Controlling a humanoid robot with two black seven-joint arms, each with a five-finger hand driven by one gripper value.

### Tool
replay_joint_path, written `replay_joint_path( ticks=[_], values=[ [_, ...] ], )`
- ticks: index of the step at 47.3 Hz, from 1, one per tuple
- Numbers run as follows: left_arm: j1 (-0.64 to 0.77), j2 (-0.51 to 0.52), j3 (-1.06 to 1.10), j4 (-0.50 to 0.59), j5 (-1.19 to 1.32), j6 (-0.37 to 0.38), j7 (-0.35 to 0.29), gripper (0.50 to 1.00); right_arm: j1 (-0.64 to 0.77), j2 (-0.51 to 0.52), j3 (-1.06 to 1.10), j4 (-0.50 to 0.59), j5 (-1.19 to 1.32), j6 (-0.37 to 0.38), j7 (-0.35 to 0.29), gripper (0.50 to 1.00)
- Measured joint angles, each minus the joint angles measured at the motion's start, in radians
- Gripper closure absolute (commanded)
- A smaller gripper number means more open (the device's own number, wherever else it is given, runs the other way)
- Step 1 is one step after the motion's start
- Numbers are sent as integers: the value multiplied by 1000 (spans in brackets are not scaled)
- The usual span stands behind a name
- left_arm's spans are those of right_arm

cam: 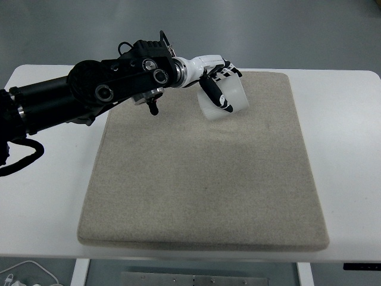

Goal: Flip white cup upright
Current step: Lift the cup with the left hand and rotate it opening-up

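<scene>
A white cup (231,102) is at the far end of the beige mat (202,173), tilted, with its body slanting down to the left. My left hand (218,85) reaches in from the left on a black arm, and its white and black fingers (212,94) wrap around the cup's side. The thumb lies across the cup's front. Whether the cup rests on the mat or hangs just above it I cannot tell. The right arm does not show.
The mat lies on a white table (345,149) with bare margins on both sides. A black cable (21,161) hangs at the left edge. White cables (24,275) lie below the table's front left corner.
</scene>
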Motion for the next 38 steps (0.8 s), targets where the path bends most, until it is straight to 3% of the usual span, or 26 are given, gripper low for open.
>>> replay_joint_path(
  ticks=[21, 38],
  values=[
    [138, 46, -243, 101, 0, -86, -210, 984, 2, 0, 0, 0, 0, 0, 0, 570],
    [242, 43, -364, 135, -1, -102, -400, 982, 1, 0, 0, 0, 0, 0, 0, 570]
  ],
)
